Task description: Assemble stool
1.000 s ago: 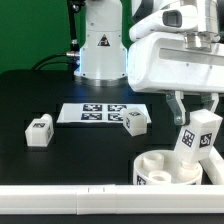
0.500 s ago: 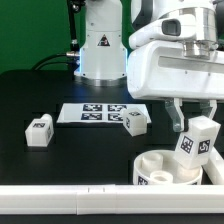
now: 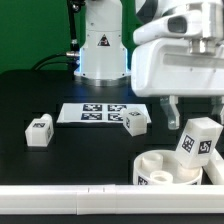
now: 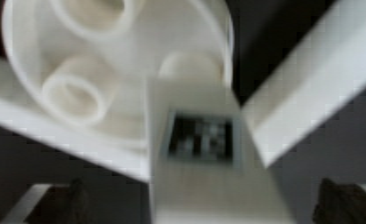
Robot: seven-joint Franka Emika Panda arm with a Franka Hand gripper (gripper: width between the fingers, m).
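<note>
The round white stool seat [image 3: 160,166] lies at the exterior view's lower right, sockets up. One tagged white leg [image 3: 197,141] stands in it, leaning slightly. My gripper [image 3: 195,112] is open just above the seat, its fingers apart on either side of the leg's top and clear of it. In the wrist view the leg [image 4: 198,130] runs between the dark fingers [image 4: 55,200], with the seat [image 4: 91,40] and its sockets beyond; my gripper [image 4: 201,205] straddles the leg. Two loose tagged legs [image 3: 38,131] [image 3: 135,121] lie on the black table.
The marker board [image 3: 95,113] lies flat near the middle of the table. The long white border rail [image 3: 70,205] runs along the front edge. The arm's white base [image 3: 100,50] stands at the back.
My fingers have spread wider and let go of the leg, which stays standing in the seat. The hand has shifted slightly toward the exterior view's right.
</note>
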